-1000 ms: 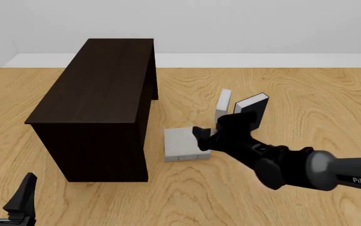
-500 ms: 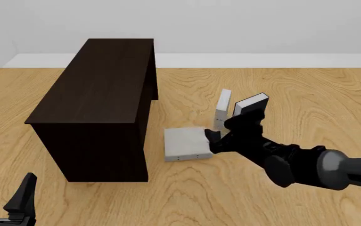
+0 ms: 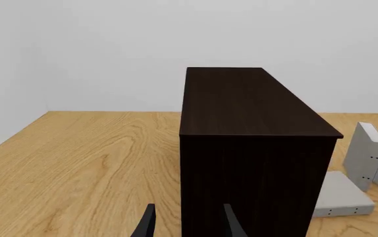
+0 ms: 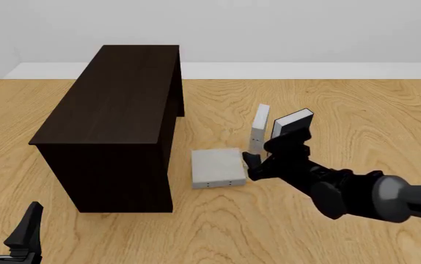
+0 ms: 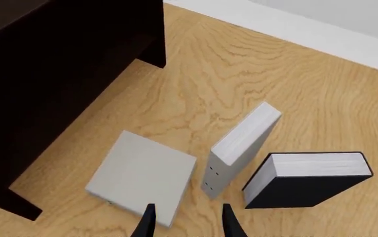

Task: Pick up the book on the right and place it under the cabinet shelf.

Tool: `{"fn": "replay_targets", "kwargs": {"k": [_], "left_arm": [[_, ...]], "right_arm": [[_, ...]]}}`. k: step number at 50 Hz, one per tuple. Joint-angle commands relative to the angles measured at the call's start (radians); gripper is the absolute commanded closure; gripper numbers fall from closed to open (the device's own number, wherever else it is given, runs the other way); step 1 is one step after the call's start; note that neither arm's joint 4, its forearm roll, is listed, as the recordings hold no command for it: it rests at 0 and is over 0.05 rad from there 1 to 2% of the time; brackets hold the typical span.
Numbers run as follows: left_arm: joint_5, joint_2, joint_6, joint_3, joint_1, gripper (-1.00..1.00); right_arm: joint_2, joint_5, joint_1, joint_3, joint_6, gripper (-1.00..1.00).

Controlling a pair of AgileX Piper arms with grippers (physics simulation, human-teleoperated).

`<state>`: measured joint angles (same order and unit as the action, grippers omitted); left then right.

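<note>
The book (image 4: 214, 165), thick and light grey, lies flat on the table close beside the right side of the dark cabinet (image 4: 115, 110). It also shows in the right wrist view (image 5: 143, 175) and in the left wrist view (image 3: 344, 195). My right gripper (image 4: 263, 153) is open and empty just right of the book's right edge; in the right wrist view its fingertips (image 5: 148, 219) hover over the book's near corner. My left gripper (image 4: 5, 223) is open and empty at the front left, facing the cabinet's front face (image 3: 255, 148).
A narrower grey book (image 4: 260, 129) stands upright right of the flat book. A black-covered book (image 4: 293, 124) stands tilted beside it, just behind my right gripper. The cabinet's recessed opening (image 5: 44, 74) faces the books. A white wall lies beyond the table's far edge.
My right gripper has drawn back to the right, off the flat grey book. The book lies where it was. The left arm has not moved.
</note>
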<state>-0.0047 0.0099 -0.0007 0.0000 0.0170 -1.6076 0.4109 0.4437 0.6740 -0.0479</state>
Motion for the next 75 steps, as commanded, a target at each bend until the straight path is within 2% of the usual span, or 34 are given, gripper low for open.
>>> {"fn": "replay_targets", "kwargs": {"k": [1,25,31,34,40,75], "left_arm": [[0.003,-0.003,0.000,0.000,-0.002,-1.00],[0.003,-0.005,0.002,0.000,-0.002,-1.00],[0.003,-0.005,0.002,0.000,-0.002,-1.00],[0.003,-0.005,0.002,0.000,-0.002,-1.00],[0.003,-0.004,0.002,0.000,-0.002,-1.00],[0.005,-0.003,0.001,0.000,-0.002,-1.00]], "right_arm": [[0.022,-0.009,0.026,-0.002,0.089,-1.00],[-0.052,0.010,-0.006,-0.011,0.090,-1.00],[-0.076,0.010,-0.030,-0.007,0.066,-1.00],[-0.077,0.013,-0.023,-0.005,0.076,-1.00],[-0.118,0.027,-0.045,-0.002,0.059,-1.00],[-0.224,0.074,-0.051,0.023,0.077,-1.00]]}}
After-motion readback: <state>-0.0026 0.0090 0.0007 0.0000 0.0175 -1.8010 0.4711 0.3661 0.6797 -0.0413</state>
